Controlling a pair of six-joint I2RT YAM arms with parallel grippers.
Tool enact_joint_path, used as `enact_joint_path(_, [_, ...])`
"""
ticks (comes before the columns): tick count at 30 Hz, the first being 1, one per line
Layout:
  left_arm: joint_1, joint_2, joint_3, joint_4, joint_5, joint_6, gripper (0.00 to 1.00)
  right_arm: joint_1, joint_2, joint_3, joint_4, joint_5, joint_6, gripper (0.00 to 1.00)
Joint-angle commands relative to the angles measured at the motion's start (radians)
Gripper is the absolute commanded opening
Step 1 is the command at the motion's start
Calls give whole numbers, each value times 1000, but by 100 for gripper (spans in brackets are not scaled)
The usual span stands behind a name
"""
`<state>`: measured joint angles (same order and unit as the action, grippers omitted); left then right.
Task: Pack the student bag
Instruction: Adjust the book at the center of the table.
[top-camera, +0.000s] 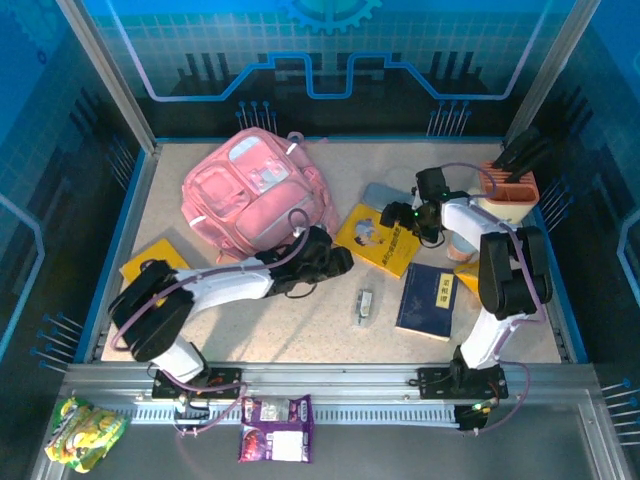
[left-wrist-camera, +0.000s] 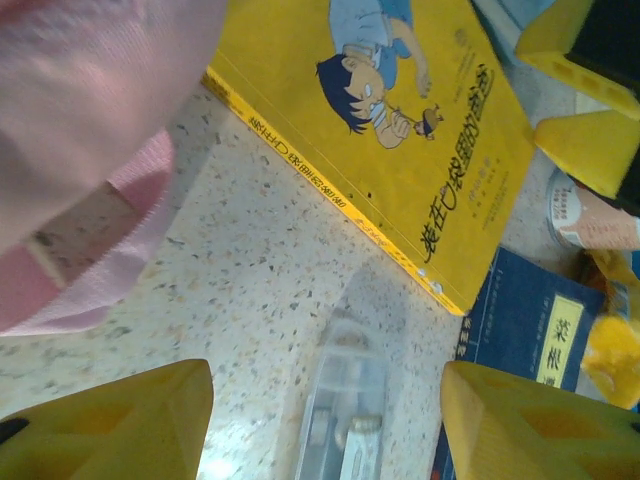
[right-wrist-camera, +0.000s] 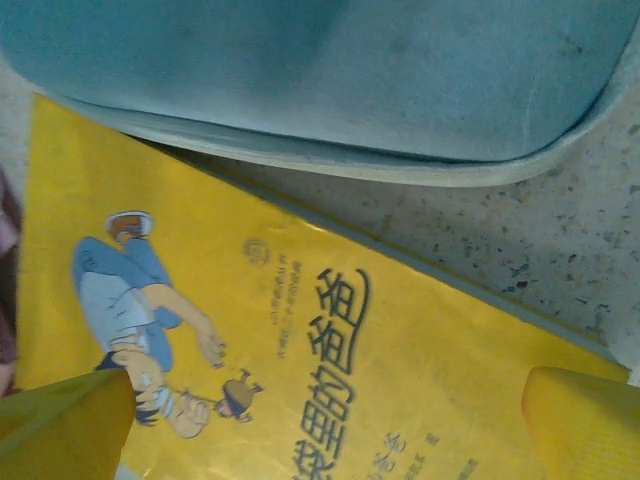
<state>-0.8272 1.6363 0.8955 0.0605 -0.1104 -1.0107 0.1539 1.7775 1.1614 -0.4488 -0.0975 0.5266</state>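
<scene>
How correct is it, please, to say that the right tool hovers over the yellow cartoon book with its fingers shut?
Not quite. The right tool does hover over the yellow cartoon book, but its fingers stand wide apart: it is open, not shut. The right wrist view shows this.

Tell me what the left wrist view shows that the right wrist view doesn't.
Left wrist, not right: pink fabric of the student bag, a clear plastic case, a navy book. Right wrist, not left: the broad face of the grey-blue pouch, at most a sliver in left wrist. Both: the yellow comic book on the speckled table.
</scene>
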Motion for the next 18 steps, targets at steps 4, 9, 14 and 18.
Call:
enact_joint_path(4, [-42,144,128,113,-65,-136,63,-33,51,43,21,-13,-31,100])
enact_joint_path(9, [-48,194,174,63,-136,-172,64,-40,80,63,26,39,-56,100])
enact_joint_path(14, [-49,264,240,14,-146,-215,67,-45,143,118,0,1,-49,100])
enact_joint_path(18, [-43,291,258,-5,-167,-245,68,-35,144,109,-6,3,-40,100])
